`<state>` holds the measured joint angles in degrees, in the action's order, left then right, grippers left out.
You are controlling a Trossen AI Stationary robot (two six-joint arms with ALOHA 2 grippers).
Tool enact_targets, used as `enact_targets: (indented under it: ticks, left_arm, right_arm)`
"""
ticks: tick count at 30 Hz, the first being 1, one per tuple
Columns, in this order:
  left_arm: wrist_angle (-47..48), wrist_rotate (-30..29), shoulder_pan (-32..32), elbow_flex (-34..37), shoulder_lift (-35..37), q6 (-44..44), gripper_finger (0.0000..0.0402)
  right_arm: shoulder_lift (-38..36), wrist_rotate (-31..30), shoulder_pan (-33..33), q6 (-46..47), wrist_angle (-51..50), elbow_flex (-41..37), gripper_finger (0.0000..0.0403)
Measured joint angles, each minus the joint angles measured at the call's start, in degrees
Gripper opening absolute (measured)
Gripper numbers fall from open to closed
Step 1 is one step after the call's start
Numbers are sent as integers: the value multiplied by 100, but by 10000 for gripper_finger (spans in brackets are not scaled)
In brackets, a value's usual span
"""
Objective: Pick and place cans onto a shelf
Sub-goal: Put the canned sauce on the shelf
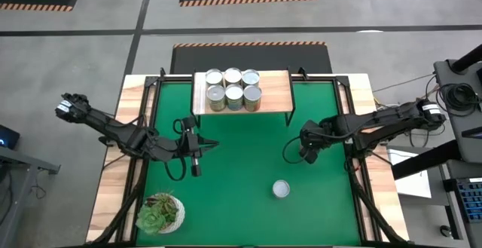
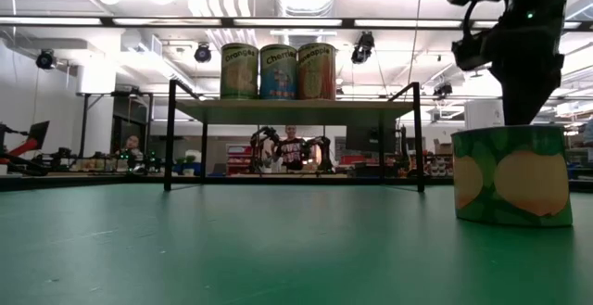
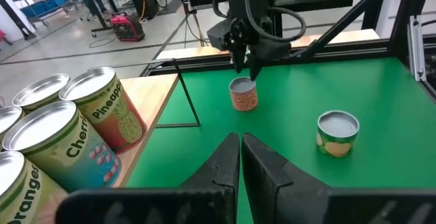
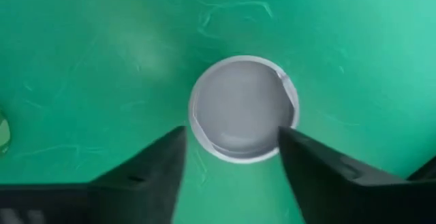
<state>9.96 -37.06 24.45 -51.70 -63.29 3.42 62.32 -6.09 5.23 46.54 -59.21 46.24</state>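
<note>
You have six cans (image 1: pixel 233 87) on the shelf (image 1: pixel 276 90), two on the worktop (image 1: pixel 233 195); right tool (image 4: pixel 231 149) apart, left tool (image 3: pixel 241 157) together.

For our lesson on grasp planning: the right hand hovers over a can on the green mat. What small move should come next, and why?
Probably open the right hand wider and centre it over the can, then lower it. Its fingers stand only half open above the can, too close together to fit over it and not yet around its sides, so closing now would likely slip off. The left hand waits shut, off to the left.
</note>
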Motion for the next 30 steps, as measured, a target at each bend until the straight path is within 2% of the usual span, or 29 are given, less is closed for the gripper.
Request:
enact_targets:
  ticks: [7, 11, 18, 26, 30]
  left_arm:
    - [-7, 0, 0, 0, 0, -136, 0]
    - [-11, 0, 0, 0, -4, -136, 0]
    - [-27, -2, 0, -2, -4, -136, 0]
    - [-22, -2, 0, -2, -7, -138, 0]
    - [-9, -2, 0, -2, -7, -138, 0]
  right_arm:
    - [387, -11, 0, -6, 86, -98, 351]
    - [693, -55, 0, -15, 102, -142, 376]
    - [1142, -302, -2, -216, 343, -147, 365]
    - [1171, -286, 0, -211, 462, -142, 278]
    - [989, 71, 1, -196, 385, -122, 270]
